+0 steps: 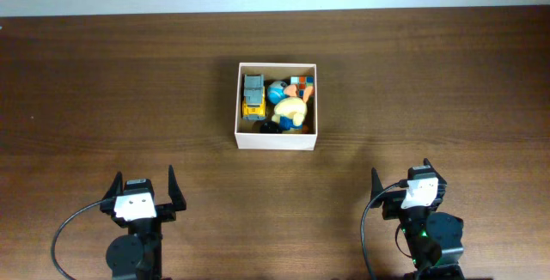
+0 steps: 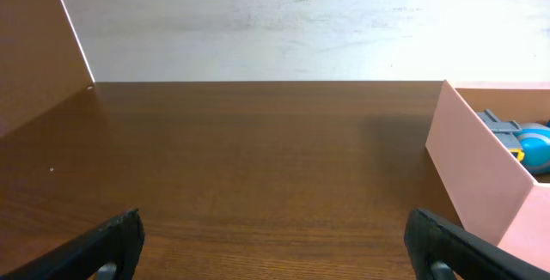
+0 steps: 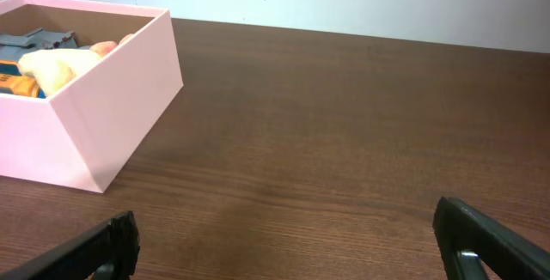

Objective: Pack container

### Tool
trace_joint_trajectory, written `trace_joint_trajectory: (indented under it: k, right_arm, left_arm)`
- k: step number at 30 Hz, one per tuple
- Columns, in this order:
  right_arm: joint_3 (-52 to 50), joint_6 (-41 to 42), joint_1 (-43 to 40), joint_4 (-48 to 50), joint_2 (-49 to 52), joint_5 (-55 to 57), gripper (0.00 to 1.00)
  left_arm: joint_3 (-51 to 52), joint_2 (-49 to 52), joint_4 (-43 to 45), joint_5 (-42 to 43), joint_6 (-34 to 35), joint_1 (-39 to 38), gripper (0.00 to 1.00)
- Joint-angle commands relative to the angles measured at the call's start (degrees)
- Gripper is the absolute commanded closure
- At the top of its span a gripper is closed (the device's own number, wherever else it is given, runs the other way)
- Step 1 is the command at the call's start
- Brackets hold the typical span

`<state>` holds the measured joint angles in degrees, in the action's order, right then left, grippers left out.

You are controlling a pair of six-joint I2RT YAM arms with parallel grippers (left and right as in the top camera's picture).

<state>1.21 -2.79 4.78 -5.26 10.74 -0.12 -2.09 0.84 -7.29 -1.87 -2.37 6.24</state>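
Found the square open-topped container of pale pink cardboard (image 1: 277, 142) at mid-table, slightly towards the far side, mouth facing straight up. Made out no clear long axis, the outline being near square; noted walls lined up with the edges of the dark brown wooden table (image 1: 103, 82). Saw a grey-and-yellow toy truck (image 1: 253, 96) inside at left, a pale yellow figure (image 1: 290, 112) at right. Noted left gripper (image 2: 279, 250) near-left and right gripper (image 3: 296, 250) near-right, both spread wide, empty, well apart from the container.

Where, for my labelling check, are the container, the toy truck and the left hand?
container (image 1: 277, 141): overhead view, near wall.
toy truck (image 1: 253, 94): overhead view, grey top.
left hand (image 1: 144, 175): overhead view, midway between fingertips.
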Motion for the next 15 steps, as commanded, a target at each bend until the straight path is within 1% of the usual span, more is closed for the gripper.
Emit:
trace_joint_trajectory:
  k: [1, 7, 13, 15]
  right_arm:
    - [-0.63, 0.22, 0.46, 0.20, 0.24, -0.74, 0.01]
    - [-0.63, 0.22, 0.42, 0.20, -3.21, -0.74, 0.01]
    - [-0.63, 0.22, 0.42, 0.28, -10.75, -0.76, 0.01]
    - [-0.66, 0.24, 0.42, 0.74, -10.56, -0.76, 0.01]
  left_arm:
    - [0.35, -0.55, 0.15, 0.66, -0.90, 0.31, 0.01]
    - [0.35, -0.55, 0.15, 0.66, -0.90, 0.31, 0.01]
    - [0.35, -0.55, 0.15, 0.66, -0.90, 0.31, 0.01]
    - [0.35, -0.55, 0.15, 0.66, -0.92, 0.31, 0.01]
